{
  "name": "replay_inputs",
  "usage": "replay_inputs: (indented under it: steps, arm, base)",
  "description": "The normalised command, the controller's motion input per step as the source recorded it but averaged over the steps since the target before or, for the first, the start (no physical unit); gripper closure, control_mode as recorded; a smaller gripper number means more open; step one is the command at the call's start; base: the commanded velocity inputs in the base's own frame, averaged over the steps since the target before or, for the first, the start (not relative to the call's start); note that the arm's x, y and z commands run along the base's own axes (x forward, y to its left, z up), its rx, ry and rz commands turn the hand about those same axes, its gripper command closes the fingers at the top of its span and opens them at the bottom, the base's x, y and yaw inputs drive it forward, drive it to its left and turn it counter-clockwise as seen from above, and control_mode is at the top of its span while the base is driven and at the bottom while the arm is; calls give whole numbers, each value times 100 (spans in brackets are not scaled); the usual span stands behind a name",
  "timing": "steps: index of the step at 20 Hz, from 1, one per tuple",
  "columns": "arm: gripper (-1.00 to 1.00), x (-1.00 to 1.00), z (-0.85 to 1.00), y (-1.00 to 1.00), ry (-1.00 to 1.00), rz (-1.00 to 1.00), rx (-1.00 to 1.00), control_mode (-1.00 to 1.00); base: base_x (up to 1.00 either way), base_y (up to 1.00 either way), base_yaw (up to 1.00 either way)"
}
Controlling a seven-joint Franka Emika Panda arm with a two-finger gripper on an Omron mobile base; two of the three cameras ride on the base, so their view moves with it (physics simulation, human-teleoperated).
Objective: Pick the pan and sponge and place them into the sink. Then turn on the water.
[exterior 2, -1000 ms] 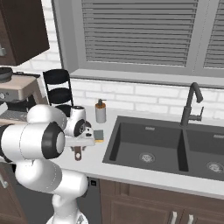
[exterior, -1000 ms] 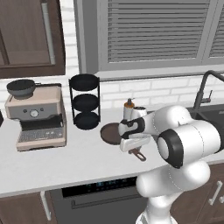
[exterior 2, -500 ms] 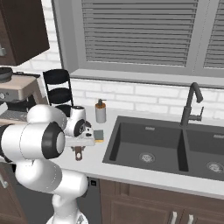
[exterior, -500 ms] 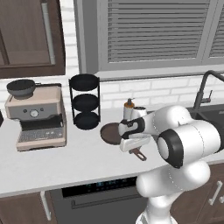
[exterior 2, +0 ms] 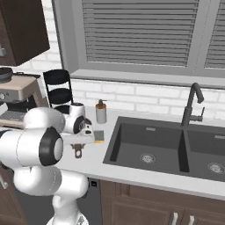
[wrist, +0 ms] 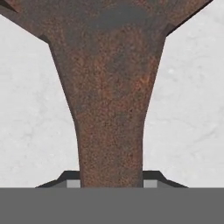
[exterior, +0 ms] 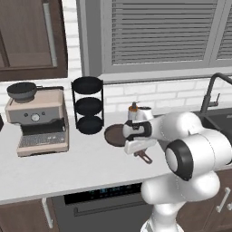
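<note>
The dark brown pan (exterior: 114,135) is held just above the white counter, left of the sink (exterior 2: 149,145). Its short handle (wrist: 111,109) points toward the counter's front edge, and the end with the small hole (exterior: 146,157) sticks out past the hand. My gripper (wrist: 111,181) is low over the counter, shut on that handle, with a dark fingertip (wrist: 72,180) pressed against each side. The gripper (exterior: 138,148) sits just right of the pan's round body. The small sponge (exterior 2: 99,136) lies on the counter between the hand and the sink's left basin.
A tan-capped soap bottle (exterior 2: 101,112) stands behind the sponge. A black three-tier rack (exterior: 88,106) and a coffee machine (exterior: 38,122) with a dark bowl (exterior: 21,90) on top stand to the left. The tall black faucet (exterior 2: 193,105) rises behind the double basin.
The jaws have closed the last bit onto the pan's handle. The arm and pan have risen a little; the sponge stays where it was.
</note>
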Motion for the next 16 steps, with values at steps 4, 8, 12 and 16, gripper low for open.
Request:
replay_inputs:
  steps: [4, 8, 12, 16]
  arm:
    - [100, -24, 37, -13, 0, 0, 0, -100]
    - [100, -21, 35, -12, 0, -1, 0, -100]
    - [100, -19, 39, -26, 0, -9, 0, -100]
    - [100, -13, 40, -40, 0, -18, 0, -100]
  base:
    - [0, 0, 0]
    - [0, 0, 0]
    - [0, 0, 0]
    - [0, 0, 0]
